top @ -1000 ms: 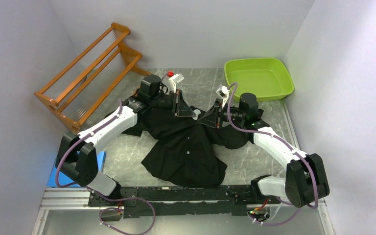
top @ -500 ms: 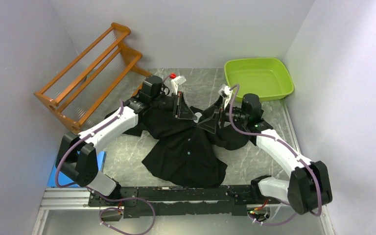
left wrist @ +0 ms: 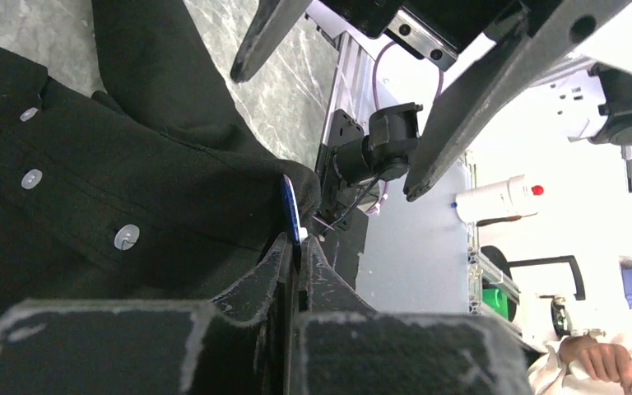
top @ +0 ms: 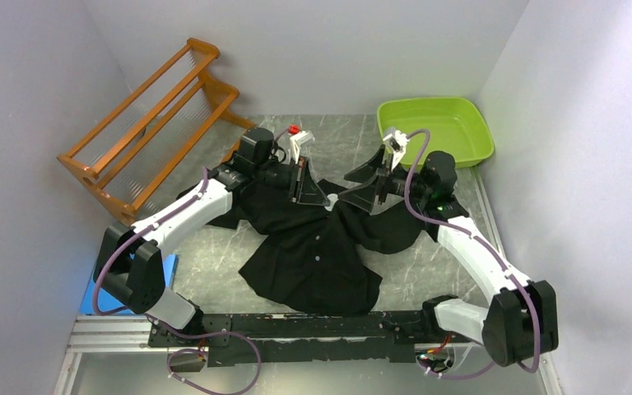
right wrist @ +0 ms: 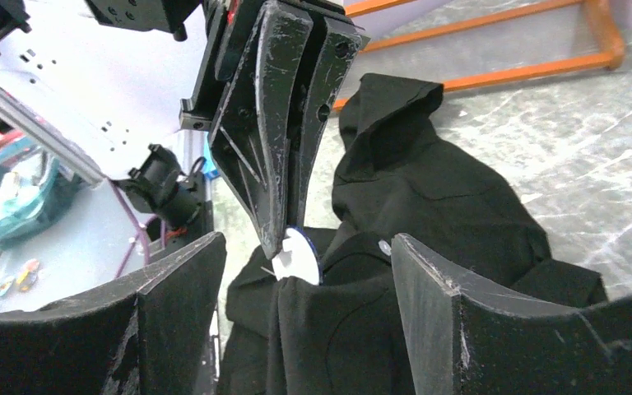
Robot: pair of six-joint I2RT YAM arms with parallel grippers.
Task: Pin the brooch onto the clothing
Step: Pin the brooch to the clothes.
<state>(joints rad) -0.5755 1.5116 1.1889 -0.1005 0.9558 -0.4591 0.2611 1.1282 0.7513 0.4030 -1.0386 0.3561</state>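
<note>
Top view first: the black shirt [top: 313, 255] sprawls mid-table, hem near the front edge, with bare marble table [top: 428, 263] open on both sides. The left tool [top: 326, 200] is pressed together on the brooch [top: 332, 197] at the shirt's far end, and the right tool [top: 344, 189] faces it, fingers spread. The green tray [top: 395, 111] sits in the far right corner and the wooden rack [top: 148, 123] at far left. Left wrist now: the left tool [left wrist: 296, 243] pinches the brooch [left wrist: 290, 210] edge-on, just beside the shirt [left wrist: 90, 189] and its pale buttons [left wrist: 127, 237]. Right wrist: the right tool [right wrist: 304, 247] gapes wide, with the left tool [right wrist: 284, 234] and the white brooch [right wrist: 303, 257] between its fingers, above a raised fold of shirt [right wrist: 428, 197].
</note>
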